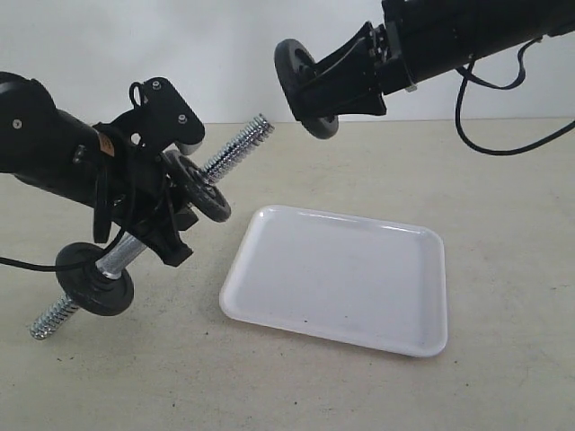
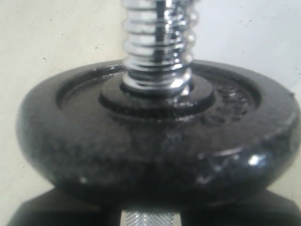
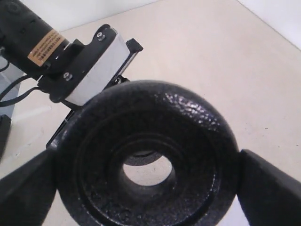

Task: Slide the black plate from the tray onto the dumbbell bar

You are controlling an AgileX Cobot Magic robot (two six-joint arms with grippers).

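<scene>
Black plate (image 1: pixel 304 87) is gripped edgewise by the right gripper (image 1: pixel 314 90), raised above the table, well clear of the white tray (image 1: pixel 341 278). The dumbbell bar (image 1: pixel 235 144) is clamped at its middle, tilted, by the left gripper (image 1: pixel 166 215), with two discs already threaded on.

In the exterior view the left arm (image 1: pixel 45 148) runs off the frame at nine o'clock and the right arm (image 1: pixel 476 31) off at one o'clock, so neither base shows. The left gripper (image 1: pixel 166 220) covers the middle of the bar (image 1: pixel 238 144), but its fingertips can be made out. In the left wrist view the weight disc (image 2: pixel 155 150) is blurred and fills most of the frame; the bar's upper end is cut off at twelve o'clock. In the right wrist view the black plate (image 3: pixel 150 141) is clipped at six o'clock and hides what lies behind it.
</scene>
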